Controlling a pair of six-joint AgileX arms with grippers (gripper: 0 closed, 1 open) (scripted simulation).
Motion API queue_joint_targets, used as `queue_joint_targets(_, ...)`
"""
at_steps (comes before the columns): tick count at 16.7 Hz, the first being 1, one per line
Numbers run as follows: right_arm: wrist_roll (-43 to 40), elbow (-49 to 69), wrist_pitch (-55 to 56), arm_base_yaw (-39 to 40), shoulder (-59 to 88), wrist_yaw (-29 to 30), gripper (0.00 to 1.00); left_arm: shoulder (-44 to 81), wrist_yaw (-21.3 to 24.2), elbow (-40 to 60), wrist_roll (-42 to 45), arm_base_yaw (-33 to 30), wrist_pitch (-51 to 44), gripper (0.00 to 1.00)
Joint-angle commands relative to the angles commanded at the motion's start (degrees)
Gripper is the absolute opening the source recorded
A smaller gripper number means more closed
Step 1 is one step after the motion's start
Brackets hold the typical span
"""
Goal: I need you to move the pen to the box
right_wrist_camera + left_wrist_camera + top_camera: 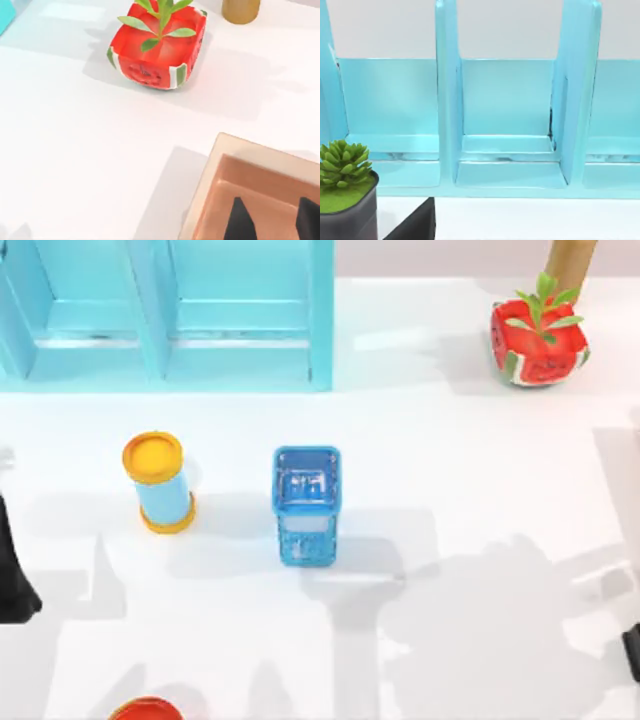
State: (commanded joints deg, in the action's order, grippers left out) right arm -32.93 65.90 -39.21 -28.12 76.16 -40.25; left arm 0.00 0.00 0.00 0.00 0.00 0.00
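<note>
Box (250, 160) edge beneath right gripper (274, 222), fingers parted, open table (75, 150) toward watermelon pot (155, 50); left arm (12, 580) parked at left edge.

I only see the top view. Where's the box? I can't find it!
Observer: A tan box sits on the table, in the right wrist view, nearer that camera than the watermelon pot.
Operator: Is a hand near it?
Observer: Yes, the right hand hangs over its inside, fingers apart, nothing between them.
Operator: What does the left arm's camera see?
Observer: The left arm is at the table's left edge; its wrist view faces the blue shelf, with a green succulent in a dark pot.
</note>
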Motion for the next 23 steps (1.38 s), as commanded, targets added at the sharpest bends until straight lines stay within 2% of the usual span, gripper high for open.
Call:
queue_joint_targets(3, -4.61, -1.05, -4.27, -7.47, -3.38, -1.15, 0.0, 0.0, 0.0, 0.0, 0.0, 0.0, 0.0, 1.0)
queue_joint_targets(5, -5.94, -1.45, -5.48, -9.4, -4.46, -1.38, 0.0, 0.0, 0.0, 0.0, 0.0, 0.0, 0.0, 1.0)
queue_joint_targets(11, -5.42, -2.07, -4.51, -8.76, -4.07, -0.89, 0.0, 0.0, 0.0, 0.0, 0.0, 0.0, 0.0, 1.0)
queue_joint_targets(18, -1.97, -12.12, 10.86, -5.5, -2.22, 1.18, 0.0, 0.0, 0.0, 0.0, 0.0, 0.0, 0.0, 1.0)
queue_joint_targets(23, -0.94, -13.69, 12.8, -4.58, -1.65, 1.78, 0.0, 0.0, 0.0, 0.0, 0.0, 0.0, 0.0, 1.0)
